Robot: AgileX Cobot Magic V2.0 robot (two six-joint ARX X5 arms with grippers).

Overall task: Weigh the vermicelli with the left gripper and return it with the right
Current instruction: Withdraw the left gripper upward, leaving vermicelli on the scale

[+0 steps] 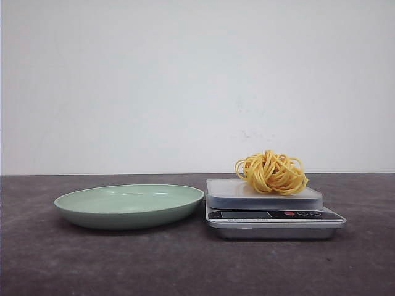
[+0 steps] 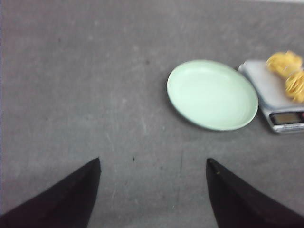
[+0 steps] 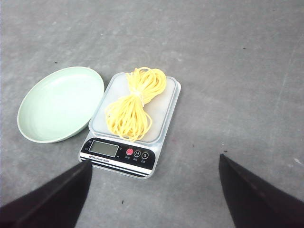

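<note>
The vermicelli, a nest of yellow-orange strands, lies on the platform of a silver kitchen scale. It also shows in the right wrist view and at the edge of the left wrist view. The pale green plate sits empty just left of the scale, and shows in both wrist views. My left gripper is open and empty, above bare table well short of the plate. My right gripper is open and empty, held above the table near the scale's display end. Neither gripper shows in the front view.
The scale's display and buttons face the near side. The table is a dark grey mat with a white wall behind it.
</note>
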